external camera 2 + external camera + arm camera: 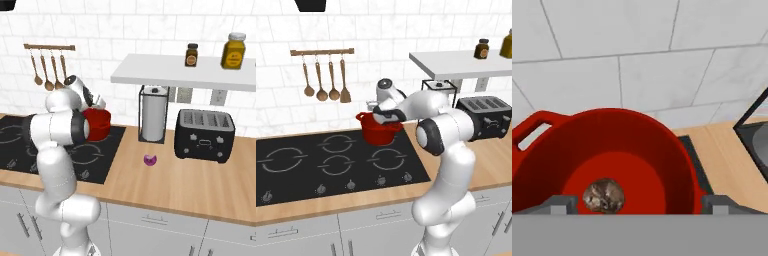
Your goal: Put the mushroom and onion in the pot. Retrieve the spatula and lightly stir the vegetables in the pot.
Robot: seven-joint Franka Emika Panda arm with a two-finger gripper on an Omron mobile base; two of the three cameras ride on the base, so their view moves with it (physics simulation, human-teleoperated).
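Observation:
The red pot (379, 133) stands at the back right of the cooktop. My gripper (640, 206) hovers right above the pot (637, 150), open, its tips wide apart and nothing between them. A brownish mushroom (604, 196) lies on the pot's floor. In the base views the gripper (381, 119) (95, 106) sits over the pot's (98, 125) rim. The purple onion (150, 159) rests on the wooden counter, to the right of the cooktop. The wooden spatula (345, 83) (63, 66) hangs rightmost on the wall rail.
Three wooden spoons (321, 84) hang beside the spatula. A paper-towel holder (153, 116) and a black toaster (205, 134) stand on the counter under a shelf (185, 76) with two jars. The black cooktop (316, 165) lies under the pot.

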